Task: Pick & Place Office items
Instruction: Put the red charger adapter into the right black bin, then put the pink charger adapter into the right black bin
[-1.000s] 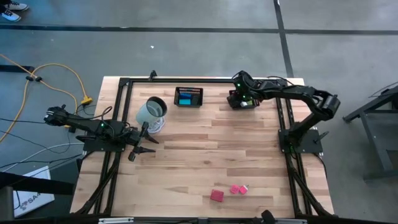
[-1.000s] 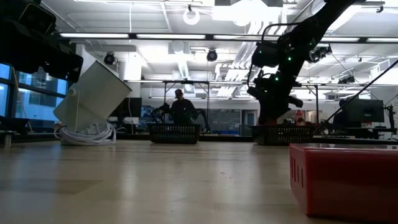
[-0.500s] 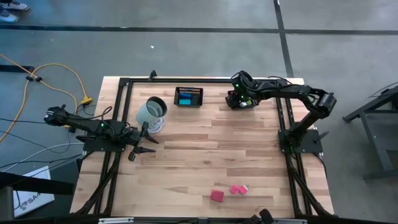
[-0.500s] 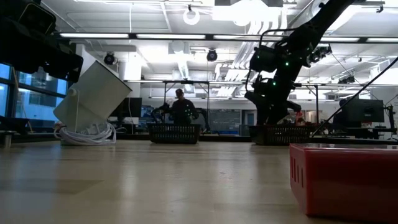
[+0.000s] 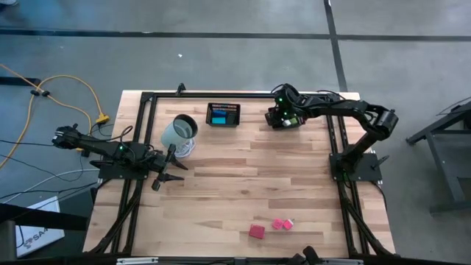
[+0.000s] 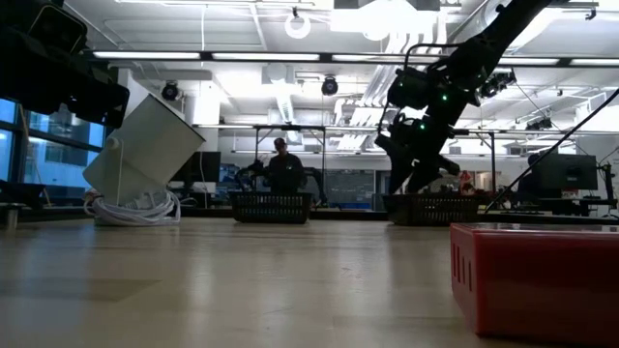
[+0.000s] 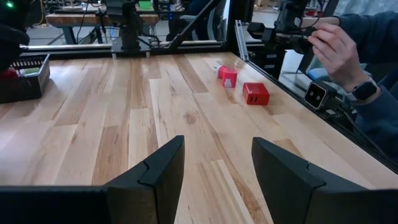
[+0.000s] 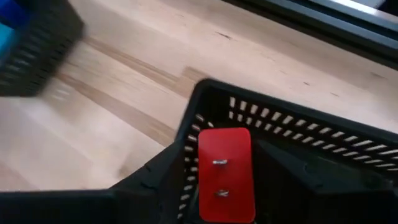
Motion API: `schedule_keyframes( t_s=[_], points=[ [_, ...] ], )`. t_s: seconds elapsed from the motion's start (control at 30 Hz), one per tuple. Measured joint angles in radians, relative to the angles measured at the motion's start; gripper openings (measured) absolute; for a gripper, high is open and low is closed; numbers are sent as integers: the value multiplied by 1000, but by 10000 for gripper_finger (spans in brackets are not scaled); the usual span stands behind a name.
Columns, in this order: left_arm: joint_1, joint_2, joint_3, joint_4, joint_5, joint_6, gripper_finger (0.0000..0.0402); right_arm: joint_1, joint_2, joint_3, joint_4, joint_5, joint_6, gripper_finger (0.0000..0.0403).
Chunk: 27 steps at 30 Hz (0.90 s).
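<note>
Lying prongs-up in the mesh basket (image 8: 348, 146), red plug block (image 8: 224, 174), between parted right pincer (image 8: 236, 186) fingers.

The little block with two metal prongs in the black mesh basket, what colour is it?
Red. The red pronged block shows best in the right wrist view, inside the black mesh basket.

Red block (image 8: 224, 173), black mesh basket (image 8: 298, 140), blue contents (image 5: 220, 118)

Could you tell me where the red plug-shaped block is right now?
The red plug-shaped block lies inside the black mesh basket at the table's far right, directly under the right pincer.
</note>
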Motion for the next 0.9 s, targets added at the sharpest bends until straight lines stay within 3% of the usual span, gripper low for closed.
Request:
schedule_keyframes(
  t_s=[0.6, 0.9],
  points=[
    [0, 0, 0, 0, 0, 0, 180, -28, -1, 0, 6, -18, -26, 174],
    [0, 0, 0, 0, 0, 0, 180, -35, -75, 0, -17, -18, -53, 174]
  ],
)
